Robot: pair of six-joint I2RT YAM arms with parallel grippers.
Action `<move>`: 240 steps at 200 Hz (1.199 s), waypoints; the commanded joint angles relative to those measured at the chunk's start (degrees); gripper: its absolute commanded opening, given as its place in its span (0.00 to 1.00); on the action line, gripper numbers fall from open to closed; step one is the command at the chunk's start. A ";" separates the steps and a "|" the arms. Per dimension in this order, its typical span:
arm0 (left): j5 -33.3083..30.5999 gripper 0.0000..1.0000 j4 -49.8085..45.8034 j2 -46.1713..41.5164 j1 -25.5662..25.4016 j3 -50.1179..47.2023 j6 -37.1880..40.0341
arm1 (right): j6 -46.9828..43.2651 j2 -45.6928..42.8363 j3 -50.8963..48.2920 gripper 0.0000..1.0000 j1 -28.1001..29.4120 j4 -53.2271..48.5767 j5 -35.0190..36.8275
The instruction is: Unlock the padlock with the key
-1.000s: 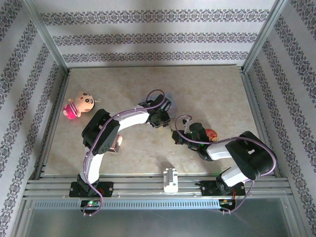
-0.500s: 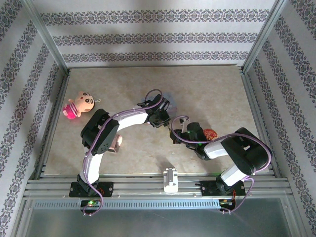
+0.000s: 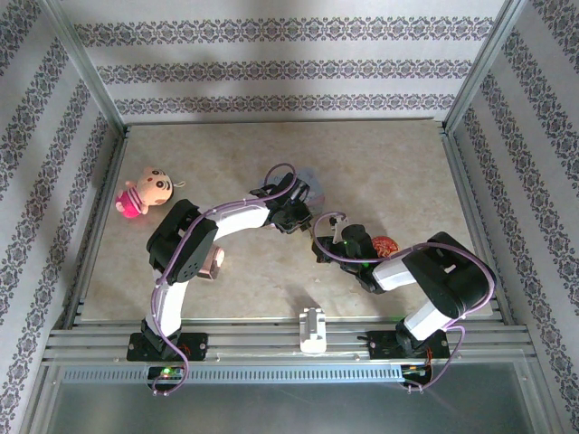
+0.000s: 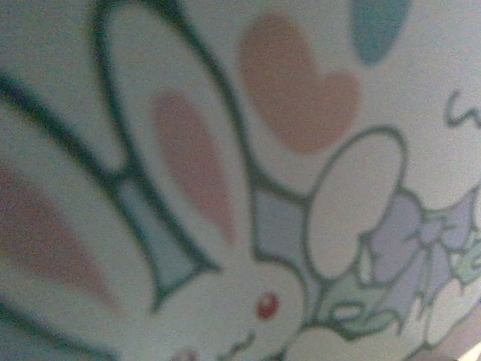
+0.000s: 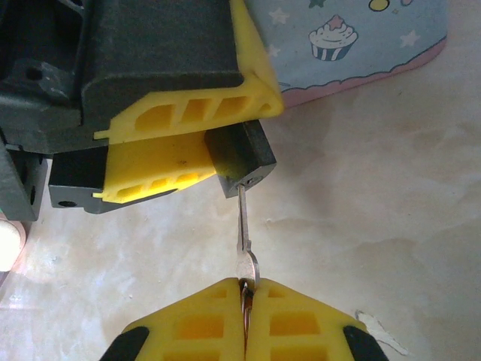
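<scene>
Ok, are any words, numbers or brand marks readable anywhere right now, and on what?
None reads clearly.
On the tin box, a dark scribble at the left wrist view's right edge may be a letter: cut off, blurred.
On the padlock and the key: no marking visible.

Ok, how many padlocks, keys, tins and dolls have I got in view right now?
padlock: 1
key: 1
tin: 1
doll: 1
Total: 4
</scene>
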 commanded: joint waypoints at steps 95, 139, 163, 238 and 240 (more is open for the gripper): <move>4.35 0.10 2.15 -1.92 1.61 -2.25 -2.69 | -0.66 2.57 -0.79 0.00 0.53 3.91 1.18; 5.49 0.10 2.24 -1.66 1.78 -2.60 -3.08 | -1.21 1.97 -1.17 0.00 0.59 5.01 1.09; 5.58 0.10 2.24 -1.48 1.87 -2.57 -3.13 | -1.38 1.38 -1.46 0.00 0.52 5.06 1.27; 6.14 0.10 2.50 -0.82 1.96 -2.58 -3.38 | -1.84 0.63 -1.49 0.00 0.50 5.32 1.20; 6.23 0.10 2.50 -0.85 1.96 -2.59 -3.36 | -1.84 0.67 -1.41 0.00 0.45 5.32 1.19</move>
